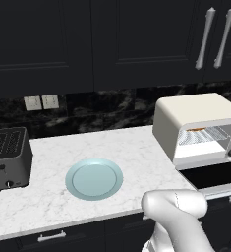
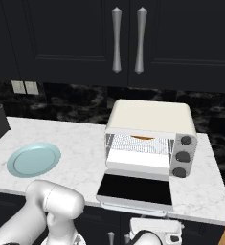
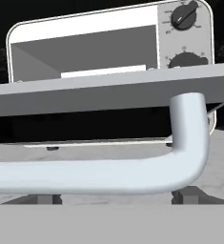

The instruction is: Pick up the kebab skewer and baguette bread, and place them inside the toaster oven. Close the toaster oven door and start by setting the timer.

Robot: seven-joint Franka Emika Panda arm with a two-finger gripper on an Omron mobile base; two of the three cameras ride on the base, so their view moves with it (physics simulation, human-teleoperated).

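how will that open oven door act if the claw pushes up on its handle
The door lies flat open off the oven front, so it will probably swing up about its rear edge rather than slide. It looks like a rigid glass panel, unlikely to flex. The handle is a smooth rounded bar, so the claw may slip along it.

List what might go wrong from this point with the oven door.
1. The toaster oven door lies fully open, overhanging the counter edge; an upward push off the handle may slip.
2. The tool sits low by the handle, so lifting hard might shift the toaster oven.
3. Food on the rack could jolt.
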